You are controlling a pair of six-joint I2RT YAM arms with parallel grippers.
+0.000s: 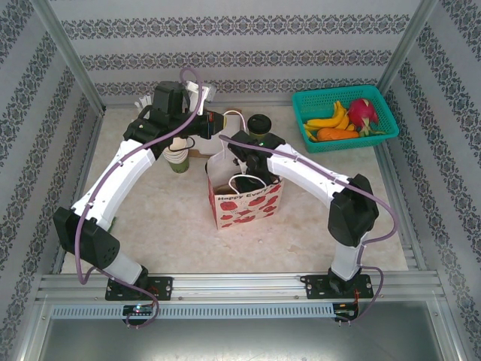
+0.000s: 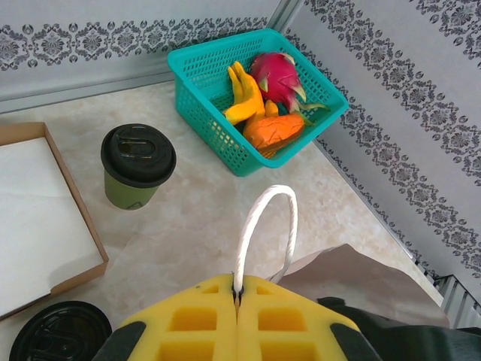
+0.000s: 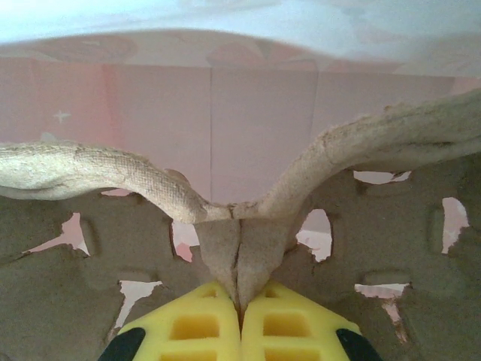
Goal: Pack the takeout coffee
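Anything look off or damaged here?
Yes. The brown cardboard insert pinched by the right gripper inside the gift bag is creased, with ragged torn holes. A loose black lid lies cupless on the table.

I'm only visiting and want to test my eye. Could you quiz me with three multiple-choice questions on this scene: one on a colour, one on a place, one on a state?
1. What colour is the basket?
A) red B) teal C) black

2. Where is the coffee?
A) on the table, outside the bag
B) inside the bag
C) in the basket

3. How is the left gripper?
A) wide open
B) shut on the coffee
C) shut on the bag's handle

Answers:
1 B: its mesh walls are teal around the fruit.
2 A: it stands upright on the bare tabletop, lid on, apart from the bag and the basket.
3 C: the yellow fingers meet with the white rope handle pinched between them.
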